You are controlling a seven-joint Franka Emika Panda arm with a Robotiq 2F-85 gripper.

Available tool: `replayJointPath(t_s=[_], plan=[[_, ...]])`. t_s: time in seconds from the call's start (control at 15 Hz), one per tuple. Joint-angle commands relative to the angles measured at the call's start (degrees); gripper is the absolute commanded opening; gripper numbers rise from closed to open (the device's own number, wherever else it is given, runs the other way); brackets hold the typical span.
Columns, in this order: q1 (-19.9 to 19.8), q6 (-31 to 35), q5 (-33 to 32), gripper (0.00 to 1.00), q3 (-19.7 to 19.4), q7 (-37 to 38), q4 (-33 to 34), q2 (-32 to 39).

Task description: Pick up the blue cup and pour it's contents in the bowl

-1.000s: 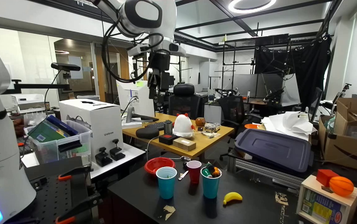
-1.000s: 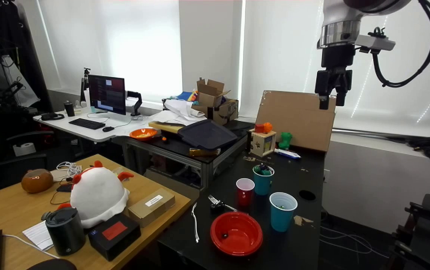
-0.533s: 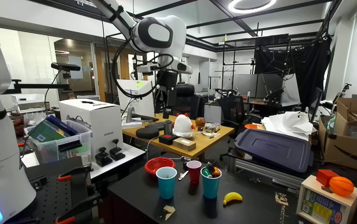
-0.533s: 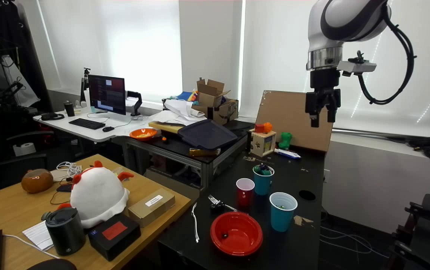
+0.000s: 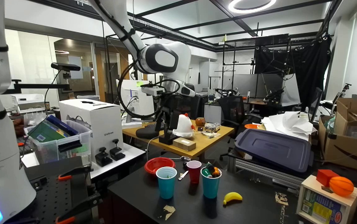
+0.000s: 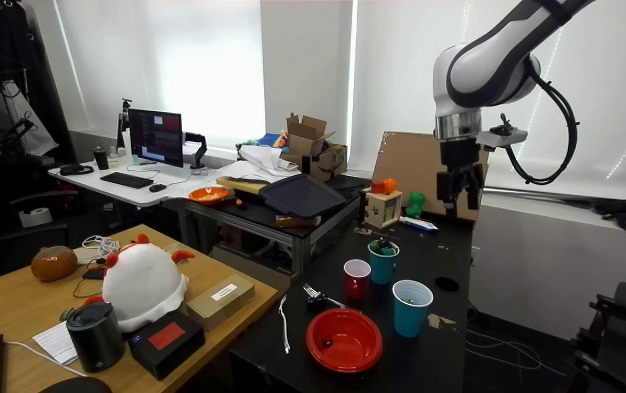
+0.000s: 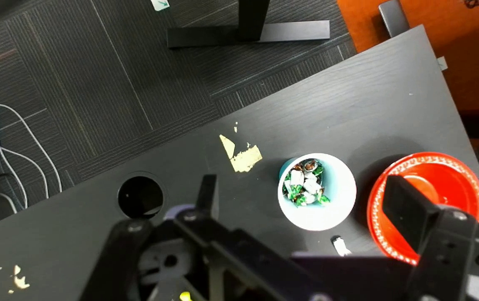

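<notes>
The blue cup point(image 5: 166, 186) stands upright on the black table and holds small wrapped pieces in green, white and brown. It also shows in an exterior view point(image 6: 409, 317) and in the wrist view point(image 7: 340, 186). The red bowl point(image 5: 156, 169) sits beside it, also seen in an exterior view point(image 6: 354, 341) with a small dark round thing inside. My gripper point(image 6: 462, 209) is open and empty, well above the table. In the wrist view the blue cup shows between the spread fingers, far below them; the right fingers point(image 7: 411, 205) cover part of the bowl point(image 7: 436, 158).
A darker blue cup point(image 5: 210, 188) filled with small toys and a small red cup point(image 5: 194, 172) stand close by. A yellow banana point(image 5: 232, 197), a fork point(image 6: 313, 292) and a wooden box point(image 6: 383, 208) are on the table. A round hole point(image 7: 140, 195) is in the tabletop.
The arm and open gripper have come down, moving down and right in one exterior picture and down and left in another. The cups and bowl have not moved.
</notes>
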Motion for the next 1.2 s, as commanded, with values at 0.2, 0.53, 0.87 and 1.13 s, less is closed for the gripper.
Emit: replayJointPath(t_s=[0.2, 0.53, 0.87, 1.13], plan=[[-0.23, 7.54, -5.42, 1.0, -0.42, -1.24, 1.93, 8.14], [0.52, 14.05, -11.31, 1.0, -1.81, 1.49, 4.32, 14.61], [1.26, 20.39, -13.23, 1.0, -3.09, 4.99, 7.05, 20.76], [1.26, 21.45, -11.34, 1.0, -2.38, 5.31, 8.48, 24.06]])
